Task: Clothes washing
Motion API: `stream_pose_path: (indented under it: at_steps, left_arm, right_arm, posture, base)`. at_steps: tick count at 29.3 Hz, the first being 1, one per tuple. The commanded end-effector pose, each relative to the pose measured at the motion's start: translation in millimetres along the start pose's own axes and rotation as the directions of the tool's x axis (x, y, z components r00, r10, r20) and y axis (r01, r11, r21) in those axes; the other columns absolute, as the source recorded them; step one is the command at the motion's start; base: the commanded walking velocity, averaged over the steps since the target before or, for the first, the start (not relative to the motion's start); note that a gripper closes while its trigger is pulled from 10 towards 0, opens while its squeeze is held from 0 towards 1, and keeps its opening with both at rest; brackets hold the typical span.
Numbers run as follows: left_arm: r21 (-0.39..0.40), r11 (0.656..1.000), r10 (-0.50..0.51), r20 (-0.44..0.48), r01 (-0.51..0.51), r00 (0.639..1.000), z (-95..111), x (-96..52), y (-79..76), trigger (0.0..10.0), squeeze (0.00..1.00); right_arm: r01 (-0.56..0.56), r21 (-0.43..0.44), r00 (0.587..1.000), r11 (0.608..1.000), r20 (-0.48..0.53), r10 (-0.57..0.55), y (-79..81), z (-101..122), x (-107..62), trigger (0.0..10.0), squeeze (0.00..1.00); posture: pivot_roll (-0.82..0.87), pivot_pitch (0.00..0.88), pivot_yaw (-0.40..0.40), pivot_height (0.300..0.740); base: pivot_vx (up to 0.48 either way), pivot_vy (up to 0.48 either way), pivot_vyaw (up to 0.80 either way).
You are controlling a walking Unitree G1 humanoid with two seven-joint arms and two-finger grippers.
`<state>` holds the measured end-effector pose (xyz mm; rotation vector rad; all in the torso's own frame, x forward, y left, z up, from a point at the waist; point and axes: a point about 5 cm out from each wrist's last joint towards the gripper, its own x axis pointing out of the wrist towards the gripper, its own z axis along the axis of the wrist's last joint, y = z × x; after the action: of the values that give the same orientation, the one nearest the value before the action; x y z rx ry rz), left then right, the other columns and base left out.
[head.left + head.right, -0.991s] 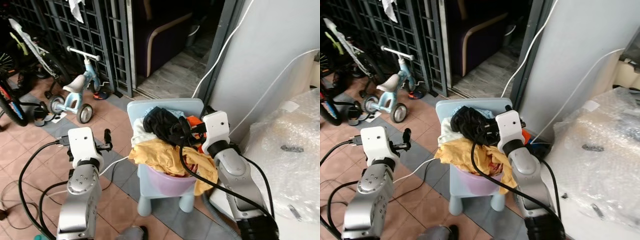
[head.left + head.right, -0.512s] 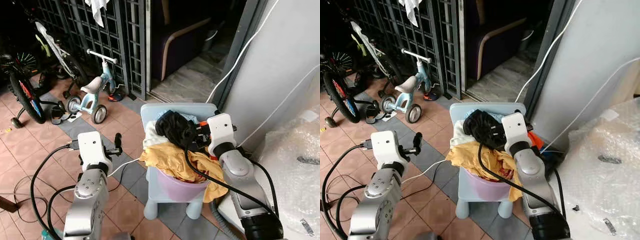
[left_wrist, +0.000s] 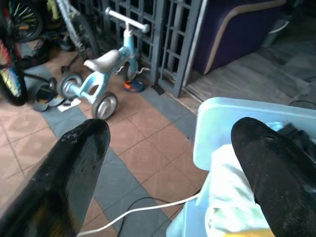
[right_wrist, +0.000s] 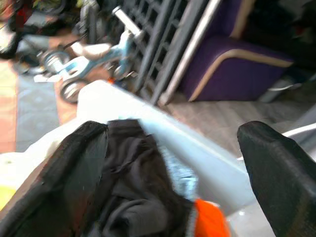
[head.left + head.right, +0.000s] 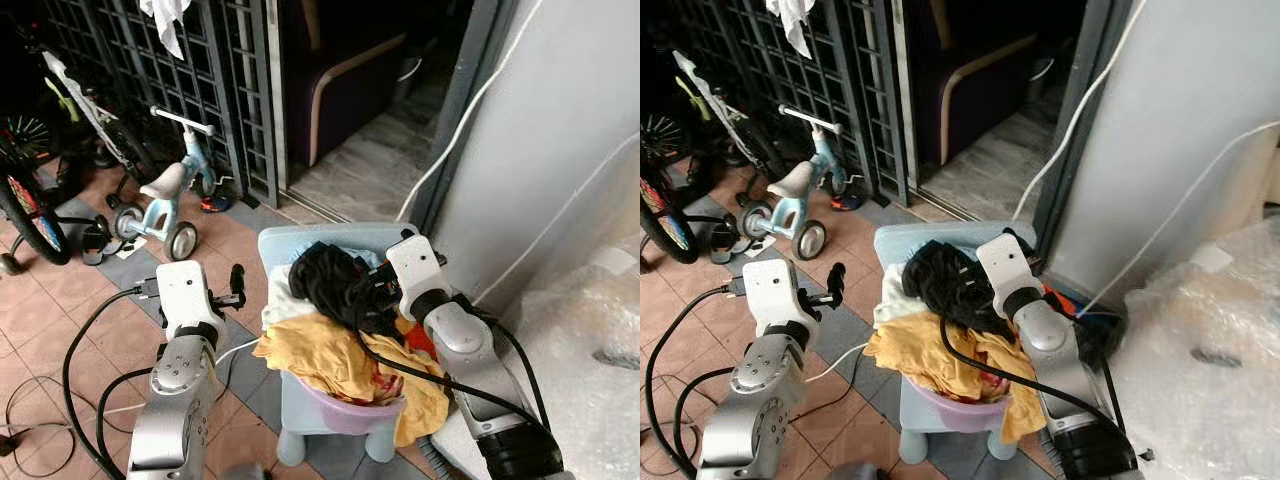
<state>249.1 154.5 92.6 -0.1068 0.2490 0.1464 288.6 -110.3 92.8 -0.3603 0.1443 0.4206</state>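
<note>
- The right gripper (image 4: 173, 163), fingers spread wide, has pushed closer onto the crumpled black garment (image 5: 325, 280) heaping the pink plastic basket (image 5: 345, 412); grasp imminent.
- The left gripper (image 3: 168, 163) stays wide open, empty.

The left gripper (image 3: 168, 163) is holding its two black fingers (image 3: 74, 168) wide apart above tiled floor (image 3: 138, 148). A blue tricycle (image 3: 106, 69) is standing at eleven o'clock, and a pale blue chair (image 3: 222, 128) with white cloth (image 3: 229, 197) is sitting at four o'clock.
</note>
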Motion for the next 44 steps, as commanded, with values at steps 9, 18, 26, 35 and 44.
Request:
stream_pose_path:
  at_steps: [9, 18, 26, 35, 44]
  left_arm:
    - [0.004, 1.0, -0.008, -0.016, 0.008, 1.0, 0, 1.7, -4.3, 10.0, 0.0]
    - [-0.035, 0.998, -0.057, -0.013, 0.057, 0.998, 5, -1.9, -12.7, 10.0, 0.0]
    - [0.081, 0.995, -0.061, -0.05, 0.065, 0.997, -6, -33.5, 1.5, 10.0, 0.0]
    - [0.162, 0.982, -0.076, -0.158, 0.101, 0.985, -19, -46.2, 6.2, 10.0, 0.0]
    - [0.169, 0.98, -0.071, -0.187, 0.103, 0.98, -21, -51.0, 5.3, 10.0, 0.0]
  right_arm:
    - [-0.167, -0.084, 0.932, 0.982, -0.34, 0.129, 5.1, -51, 2.2, 10.0, 0.0]
    - [-0.177, -0.078, 0.923, 0.981, -0.359, 0.138, 1.7, -47, 26.5, 10.0, 0.0]
    - [-0.191, -0.055, 0.907, 0.98, -0.392, 0.155, 8.0, -56, 31.9, 10.0, 0.0]
    - [-0.132, -0.024, 0.921, 0.991, -0.373, 0.113, 19.7, -41, 52.2, 0.0, 0.0]
    - [-0.125, 0.004, 0.913, 0.992, -0.391, 0.117, 35.0, -45, 53.2, 0.0, 0.0]
  posture:
    - [0.03, 0.009, -0.003, 0.74]
    - [0.08, 0.021, -0.047, 0.74]
    - [0.12, 0.099, -0.064, 0.74]
    - [0.14, 0.17, -0.052, 0.74]
    - [0.14, 0.179, -0.062, 0.74]
  base:
    - [0.0, 0.0, 0.0]
    - [0.0, 0.0, 0.0]
    - [0.0, 0.0, 0.0]
    - [0.0, 0.0, 0.0]
    - [0.0, 0.0, 0.0]
